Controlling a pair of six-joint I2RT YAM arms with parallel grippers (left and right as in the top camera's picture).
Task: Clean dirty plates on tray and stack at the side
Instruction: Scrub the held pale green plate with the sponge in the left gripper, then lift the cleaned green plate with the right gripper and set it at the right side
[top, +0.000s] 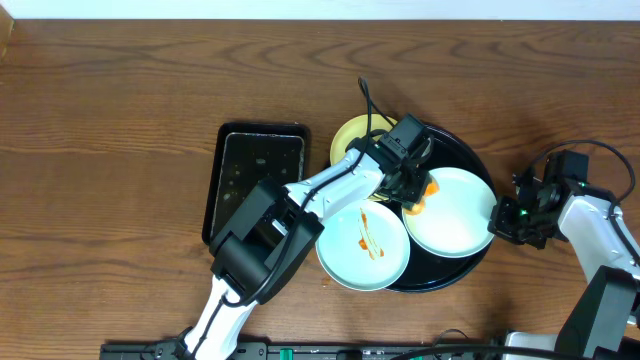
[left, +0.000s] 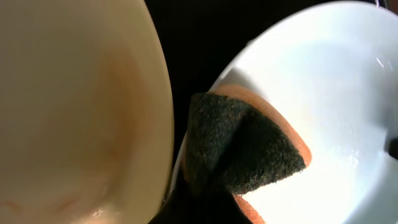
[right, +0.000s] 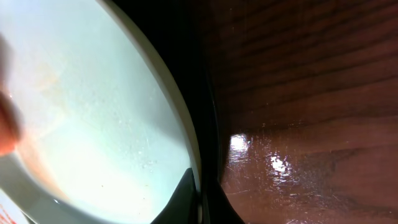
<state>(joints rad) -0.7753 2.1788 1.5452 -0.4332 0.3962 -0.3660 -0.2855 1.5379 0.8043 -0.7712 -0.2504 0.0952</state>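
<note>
The left gripper (top: 413, 190) pinched the sponge (left: 249, 144) — the mint plate (top: 456, 216) lay directly beneath and ahead of it; the right gripper (top: 511, 218) sat at the far rim, its grip unreadable.

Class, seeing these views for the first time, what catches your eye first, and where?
The orange-red sauce smear on the front mint-blue plate, overlapping the near-left rim of the black tray, stands out first. Next comes the left gripper holding a dark-faced orange sponge at the edge of the second mint-blue plate on the tray. The right gripper sits at that plate's right rim.
</note>
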